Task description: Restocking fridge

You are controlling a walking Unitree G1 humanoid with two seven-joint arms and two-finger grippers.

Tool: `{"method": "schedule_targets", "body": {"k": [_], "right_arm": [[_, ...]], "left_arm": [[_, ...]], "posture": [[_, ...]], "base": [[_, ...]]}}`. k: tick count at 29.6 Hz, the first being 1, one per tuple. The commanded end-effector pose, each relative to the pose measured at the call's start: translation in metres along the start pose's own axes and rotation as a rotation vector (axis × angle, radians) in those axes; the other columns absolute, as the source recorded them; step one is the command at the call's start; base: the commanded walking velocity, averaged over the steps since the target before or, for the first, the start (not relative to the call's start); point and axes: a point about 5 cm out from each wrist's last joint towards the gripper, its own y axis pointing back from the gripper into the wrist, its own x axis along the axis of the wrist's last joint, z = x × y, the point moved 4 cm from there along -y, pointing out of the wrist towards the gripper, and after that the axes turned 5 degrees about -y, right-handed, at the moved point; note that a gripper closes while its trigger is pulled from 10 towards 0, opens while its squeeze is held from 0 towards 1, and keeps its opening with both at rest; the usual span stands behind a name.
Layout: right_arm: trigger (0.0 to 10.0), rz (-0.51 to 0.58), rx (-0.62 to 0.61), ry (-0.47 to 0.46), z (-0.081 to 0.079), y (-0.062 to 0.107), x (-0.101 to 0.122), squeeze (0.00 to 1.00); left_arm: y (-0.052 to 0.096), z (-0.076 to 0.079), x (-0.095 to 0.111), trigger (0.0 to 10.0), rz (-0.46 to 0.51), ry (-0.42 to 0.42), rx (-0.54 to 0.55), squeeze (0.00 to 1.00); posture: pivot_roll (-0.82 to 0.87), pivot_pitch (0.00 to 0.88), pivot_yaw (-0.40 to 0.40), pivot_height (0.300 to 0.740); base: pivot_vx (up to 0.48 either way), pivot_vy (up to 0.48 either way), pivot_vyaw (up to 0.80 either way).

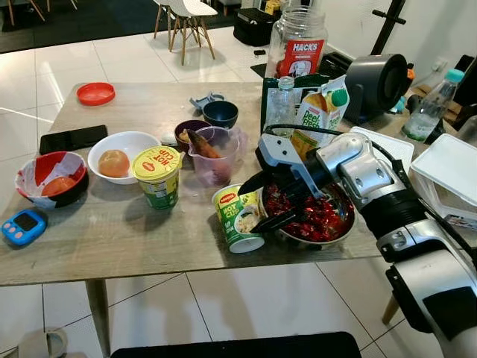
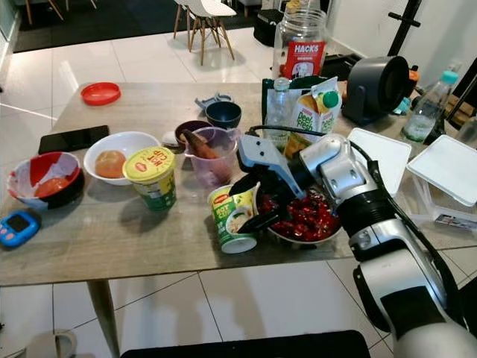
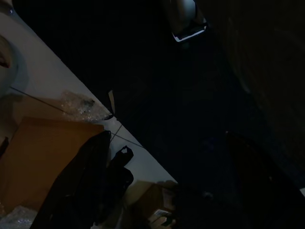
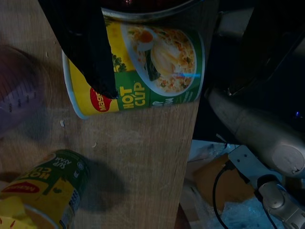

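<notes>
Two cup noodles sit on the table (image 1: 112,246); I have the right gripper (image 1: 262,201) with fingers spread wide, holding nothing, above the nearer cup (image 1: 238,218) beside the steel bowl (image 1: 313,218)

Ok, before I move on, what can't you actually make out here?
- Whether the right pincer touches the tipped noodle cup: its fingers cover the contact.
- Contents of the purple measuring jug: too small to make out in the eye views.
- Left wrist view: mostly dark, with the left pincer a vague shape.
</notes>
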Motion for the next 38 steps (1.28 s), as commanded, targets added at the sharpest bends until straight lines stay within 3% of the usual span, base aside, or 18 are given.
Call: {"method": "schedule_targets", "body": {"k": [1,14,18,21,25,30,32,38], "right_arm": [[10.0,0.002,0.014,-0.010,-0.004,0.001,-0.002,0.00],[10.0,-0.097,0.036,-0.173,-0.046,0.025,-0.037,0.00],[10.0,-0.103,0.025,-0.203,-0.051,0.028,-0.040,0.00],[10.0,-0.089,0.015,-0.264,-0.063,0.031,-0.042,0.00],[10.0,-0.040,-0.046,-0.428,-0.081,0.025,-0.043,0.00],[10.0,-0.031,-0.077,-0.485,-0.087,0.020,-0.042,0.00],[10.0,-0.013,-0.160,-0.526,-0.081,0.017,-0.040,0.00],[10.0,0.008,-0.232,-0.573,-0.075,0.013,-0.038,0.00]], "left_arm": [[-0.001,0.010,-0.009,10.0,-0.030,0.005,-0.029,0.00],[-0.002,0.010,-0.009,10.0,-0.031,0.009,-0.028,0.00],[-0.002,0.010,-0.009,10.0,-0.030,0.011,-0.027,0.00],[-0.002,0.011,-0.009,10.0,-0.030,0.013,-0.029,0.00],[-0.002,0.012,-0.009,10.0,-0.032,0.020,-0.031,0.00],[-0.002,0.012,-0.009,10.0,-0.032,0.022,-0.031,0.00],[-0.002,0.012,-0.008,10.0,-0.033,0.021,-0.031,0.00],[-0.002,0.011,-0.008,10.0,-0.033,0.020,-0.031,0.00]], "posture": [[-0.08,0.097,-0.059,0.740],[-0.09,0.095,-0.057,0.740],[-0.09,0.095,-0.057,0.740],[-0.10,0.099,-0.072,0.740],[-0.10,0.099,-0.085,0.740],[-0.11,0.098,-0.088,0.740],[-0.11,0.092,-0.091,0.740],[-0.11,0.086,-0.091,0.740]], "base": [[0.000,0.000,0.00],[0.000,0.000,0.00],[0.000,0.000,0.00],[0.000,0.000,0.00],[0.000,0.000,0.00],[0.000,0.000,0.00],[0.000,0.000,0.00],[0.000,0.000,0.00]]}}
